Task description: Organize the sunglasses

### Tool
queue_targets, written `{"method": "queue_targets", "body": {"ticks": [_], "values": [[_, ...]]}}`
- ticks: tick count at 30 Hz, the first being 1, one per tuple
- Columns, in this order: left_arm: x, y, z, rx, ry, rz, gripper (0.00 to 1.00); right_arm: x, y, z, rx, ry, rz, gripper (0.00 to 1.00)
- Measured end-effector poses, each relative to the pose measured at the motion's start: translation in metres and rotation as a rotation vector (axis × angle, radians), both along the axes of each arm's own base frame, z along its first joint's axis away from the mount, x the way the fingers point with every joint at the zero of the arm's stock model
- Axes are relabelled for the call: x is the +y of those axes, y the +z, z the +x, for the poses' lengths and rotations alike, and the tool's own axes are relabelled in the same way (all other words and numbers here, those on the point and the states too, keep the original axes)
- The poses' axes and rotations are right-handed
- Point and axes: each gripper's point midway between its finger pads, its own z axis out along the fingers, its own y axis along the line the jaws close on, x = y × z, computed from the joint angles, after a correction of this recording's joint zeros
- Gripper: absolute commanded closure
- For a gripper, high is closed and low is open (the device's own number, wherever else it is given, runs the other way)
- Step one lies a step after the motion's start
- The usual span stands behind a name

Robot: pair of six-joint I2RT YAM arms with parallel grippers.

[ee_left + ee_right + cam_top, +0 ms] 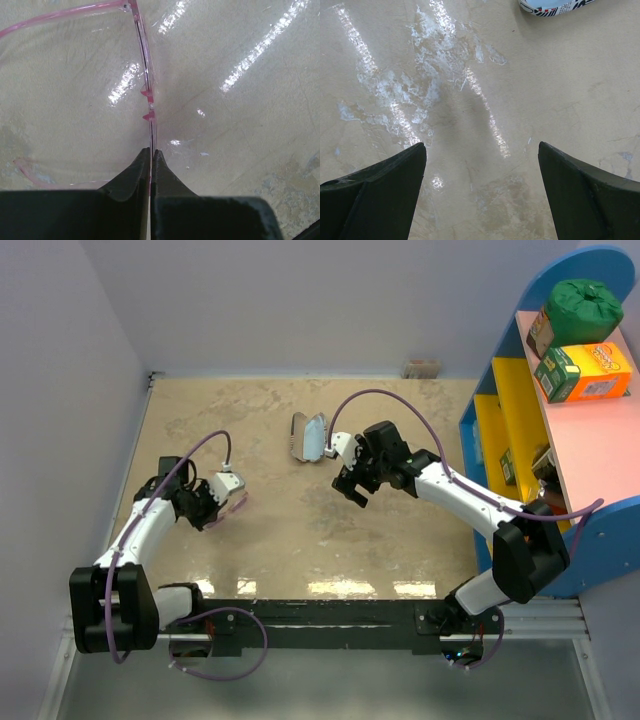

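Left pincer (151, 153): clenched on the sunglasses (144, 50), low over the bench's (400, 540) left side.
Right pincer (482, 152): released, empty, near the case (308, 437).
Done: sunglasses grasped.
Left: probably folding them and placing them in the case.

Prob. lab test cell: walled tabletop (280, 540) w/ colourful shelf (600, 455).
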Motion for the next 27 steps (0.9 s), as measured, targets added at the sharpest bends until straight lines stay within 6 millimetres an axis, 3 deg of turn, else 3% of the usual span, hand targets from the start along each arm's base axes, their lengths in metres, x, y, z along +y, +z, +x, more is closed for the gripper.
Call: {"method": "queue_targets", "body": {"ticks": [18, 21, 27], "values": [[-0.028, 0.010, -0.005, 0.011, -0.065, -0.140, 1.00, 0.000, 0.000, 0.000, 0.000, -0.001, 0.000, 0.06], [-0.037, 0.013, -0.006, 0.015, -0.093, -0.157, 1.00, 0.000, 0.000, 0.000, 0.000, -0.001, 0.000, 0.06], [-0.076, 0.012, -0.019, 0.048, -0.236, -0.167, 1.00, 0.001, 0.000, -0.001, 0.004, 0.006, 0.004, 0.05]]}}
